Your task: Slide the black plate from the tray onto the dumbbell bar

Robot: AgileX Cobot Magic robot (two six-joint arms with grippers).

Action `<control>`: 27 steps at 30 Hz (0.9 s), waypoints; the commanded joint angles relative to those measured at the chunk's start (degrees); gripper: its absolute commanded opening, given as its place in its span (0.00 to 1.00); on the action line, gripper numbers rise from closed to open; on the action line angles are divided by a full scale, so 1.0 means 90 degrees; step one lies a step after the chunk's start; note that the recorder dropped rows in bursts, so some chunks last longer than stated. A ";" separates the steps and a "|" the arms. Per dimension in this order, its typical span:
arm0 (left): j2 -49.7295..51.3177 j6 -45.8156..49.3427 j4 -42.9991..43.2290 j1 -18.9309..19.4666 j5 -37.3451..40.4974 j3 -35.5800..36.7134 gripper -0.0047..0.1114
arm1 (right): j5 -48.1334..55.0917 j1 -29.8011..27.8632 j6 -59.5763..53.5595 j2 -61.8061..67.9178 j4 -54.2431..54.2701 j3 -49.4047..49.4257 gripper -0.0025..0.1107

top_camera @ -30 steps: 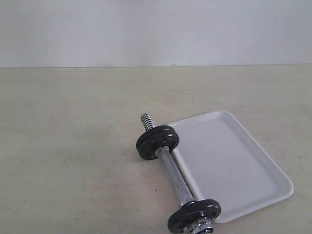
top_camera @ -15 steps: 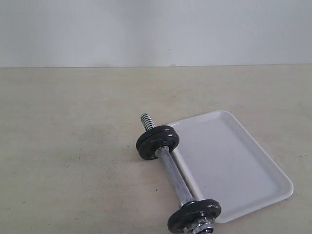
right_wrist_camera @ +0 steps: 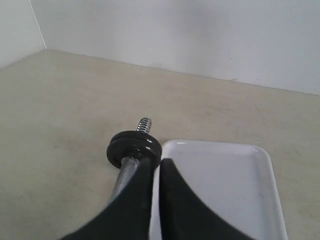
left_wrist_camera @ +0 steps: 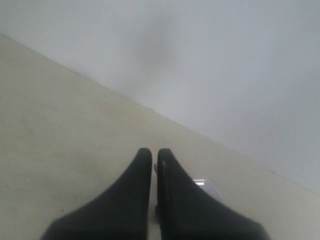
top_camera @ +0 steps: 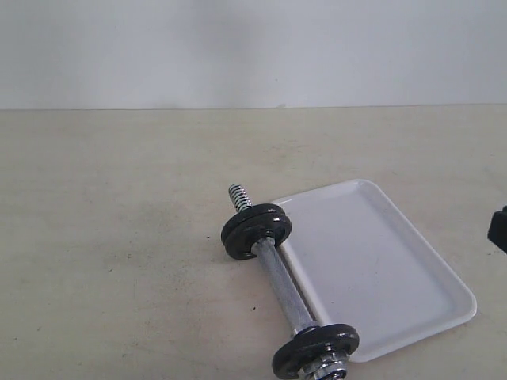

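Black plate [top_camera: 256, 228]: seated on the far end of the dumbbell bar [top_camera: 279, 281], one of two black discs pressed face to face there; which of the pair it is I cannot tell. The coarse threaded tip [top_camera: 239, 195] projects beyond them.

Left. My left gripper [left_wrist_camera: 154, 156] appears only in the left wrist view. Its two black fingers [left_wrist_camera: 140, 175] are pressed together with a hairline between them and pinch nothing. It is raised above the beige counter [top_camera: 111, 253] and aimed along it toward the pale wall [top_camera: 253, 47].

Centre. The bar lies on the counter, running from far left to near right. A third black disc [top_camera: 317, 347] and a chrome collar nut [top_camera: 329, 369] sit on its near end, at the bottom edge of the exterior view.

Right. The white tray [top_camera: 380, 261] rests flat on the counter, its long left rim just beside the bar's shaft. My right gripper [right_wrist_camera: 157, 165] is likewise closed on nothing. It is held back from the shaft and that rim and points toward the far discs. The right wrist view shows the paired rims and the threaded tip, but not the near disc or nut. The exterior view gives only a dark piece [top_camera: 499, 229] at its right edge; which part of the arm it is I cannot tell.
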 commanded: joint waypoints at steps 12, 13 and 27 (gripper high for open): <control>-0.0035 0.0783 -0.0492 0.0675 -0.0136 0.0039 0.08 | -0.1950 -0.0001 -0.0358 0.0274 0.0241 0.1013 0.04; -0.0035 0.1002 -0.0698 0.0675 -0.0105 0.0039 0.08 | -0.2153 -0.0001 -0.0299 0.0274 0.0257 0.1201 0.04; -0.0035 0.3314 -0.2602 0.0675 -0.0027 0.0042 0.08 | -0.2837 -0.0001 0.0248 0.0274 0.0281 0.1633 0.04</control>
